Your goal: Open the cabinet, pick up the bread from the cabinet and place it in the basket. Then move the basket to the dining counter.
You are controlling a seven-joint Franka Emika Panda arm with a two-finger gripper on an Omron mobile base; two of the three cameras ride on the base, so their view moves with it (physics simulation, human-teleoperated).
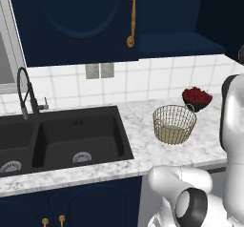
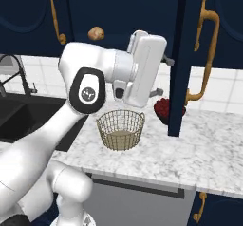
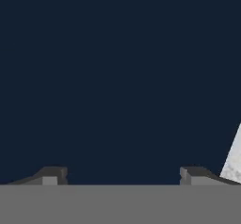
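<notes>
gripper (image 3: pixel 122 176) spread wide, empty | bread (image 2: pixel 96 33) in cabinet (image 2: pixel 118 11) (left of hand)

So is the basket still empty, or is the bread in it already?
Empty. The basket shows only its pale bottom through the mesh, and the bread sits up inside the open cabinet.

The basket (image 1: pixel 174 124) sits on the surface (image 1: pixel 143 145), to the right of the sink (image 1: pixel 62 140). A bowl (image 1: pixel 197 98) stands just behind the basket, near the wall. The cabinet (image 1: pixel 81 21) hangs above the surface. One cabinet door (image 2: pixel 182 59) stands open, and the bread (image 2: pixel 96 33) lies inside.
</notes>
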